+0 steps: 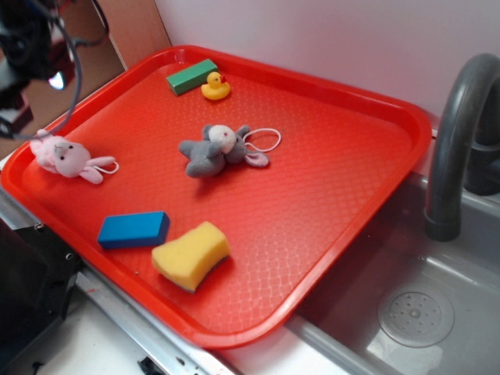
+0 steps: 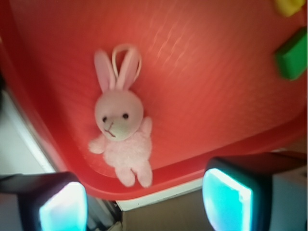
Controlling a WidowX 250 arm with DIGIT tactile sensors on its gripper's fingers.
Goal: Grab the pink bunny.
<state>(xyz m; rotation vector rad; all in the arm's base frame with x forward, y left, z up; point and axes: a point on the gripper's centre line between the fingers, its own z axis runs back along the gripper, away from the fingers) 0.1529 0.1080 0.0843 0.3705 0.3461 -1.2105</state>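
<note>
1. We locate the pink bunny [image 1: 64, 157] at the left corner of the red tray [image 1: 328, 180], close to the rim. It lies flat on its back, face up, with its ears and the white string loop [image 1: 108, 165] pointing toward the tray's middle.
2. In the wrist view we see the pink bunny [image 2: 122, 134] between and beyond the two fingers [image 2: 62, 204] of the gripper [image 2: 144, 202]. The fingers stand wide apart and hold nothing. No pad touches the toy.
3. We judge that the gripper sits above the tray's corner so that a straight descent brings the fingers to either side of the bunny's body. The nearby rim leaves little room on that side, so the approach calls for care.
4. We keep the target distinct from the grey plush animal [image 1: 215, 150], which lies near the tray's centre, well apart from the bunny, with its own white loop.
5. Count of items on the tray:
   - plush toys: two (one pink, one grey);
   - green block [image 1: 191, 76]: one, at the far edge;
   - yellow duck [image 1: 216, 87]: one, just beside the green block;
   - blue block [image 1: 133, 230]: one, at the near edge;
   - yellow sponge [image 1: 191, 255]: one, just beside the blue block.
6. We note a grey sink [image 1: 414, 312] and a dark faucet [image 1: 457, 133] to the right of the tray; neither concerns the grasp.
</note>
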